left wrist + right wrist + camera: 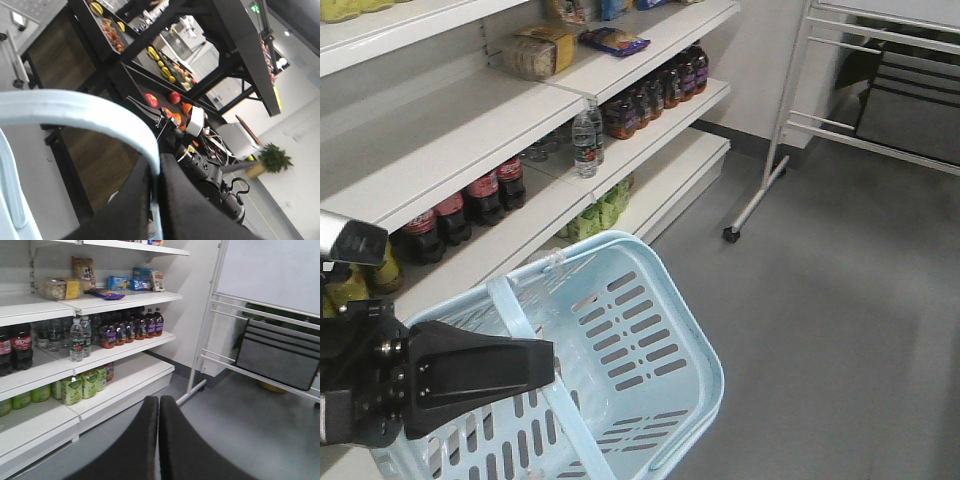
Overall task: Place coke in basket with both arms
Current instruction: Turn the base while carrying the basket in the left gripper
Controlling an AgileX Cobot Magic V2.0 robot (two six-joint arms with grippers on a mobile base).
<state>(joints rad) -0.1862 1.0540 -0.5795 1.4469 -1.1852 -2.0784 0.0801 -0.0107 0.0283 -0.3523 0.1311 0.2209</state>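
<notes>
While the basket (pixel 650 330) is seen tilted over the grey floor (pixel 840 300), its pale blue handle (pixel 75 107) is clamped between the jaws of the left gripper (pixel 158 172). The right gripper (pixel 158 402) is shown with its jaws pressed together and nothing between them, facing the white shelves (pixel 135 375). The coke (pixel 485 195) is found standing on a shelf in a row of red-labelled bottles, left of the water bottles (pixel 586 142) and outside the basket.
</notes>
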